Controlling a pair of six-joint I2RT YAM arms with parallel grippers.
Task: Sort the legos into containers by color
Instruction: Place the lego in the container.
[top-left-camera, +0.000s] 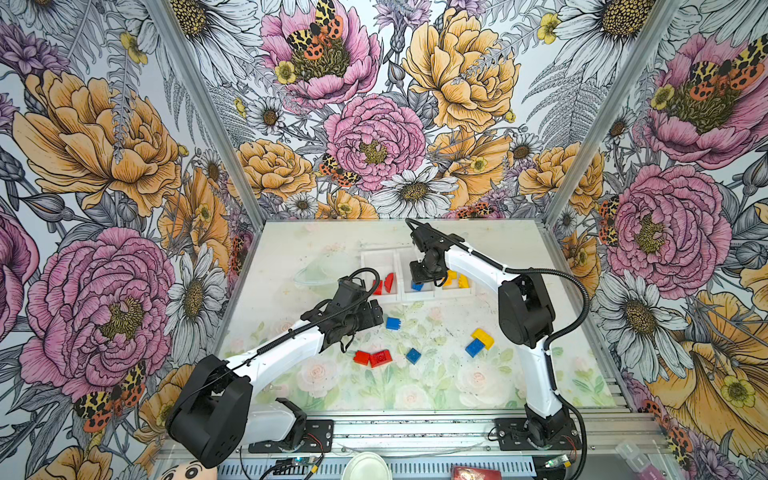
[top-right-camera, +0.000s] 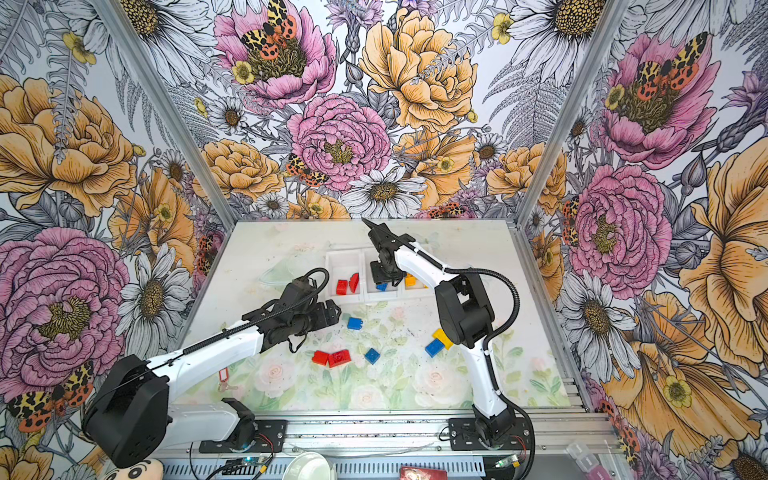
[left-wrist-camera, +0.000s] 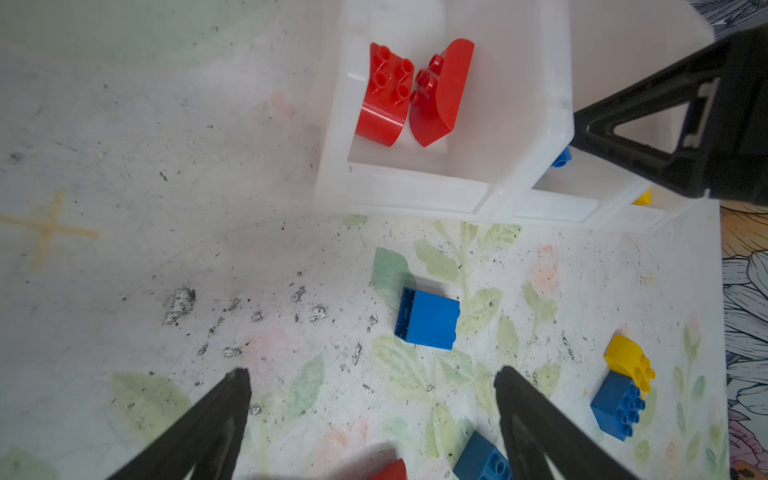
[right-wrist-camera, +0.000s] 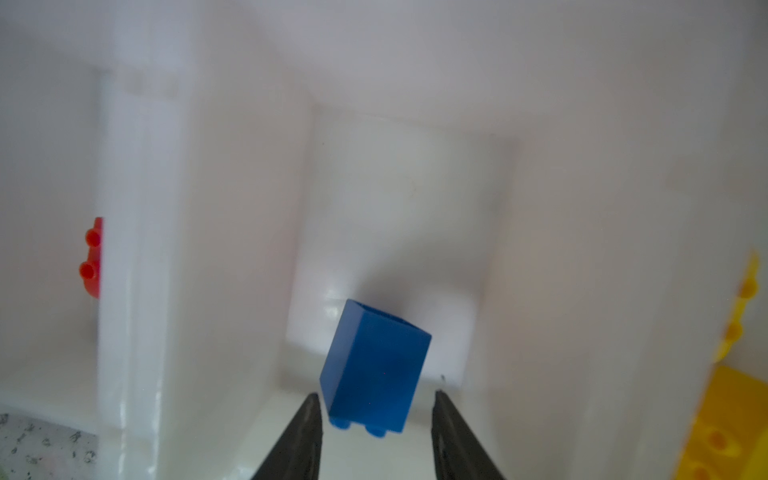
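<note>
The containers are three white bins in a row at the back of the table. The leftmost holds two red legos, the rightmost yellow ones. My right gripper hangs open over the middle bin. A blue lego sits tilted just past its fingertips, with a gap on each side. My left gripper is open and empty above the table, close to a loose blue lego.
Loose on the table lie a red pair, a blue brick and a yellow brick beside a blue one. A pale green oval is printed on the table left of the bins. A red-tagged key lies under the left arm.
</note>
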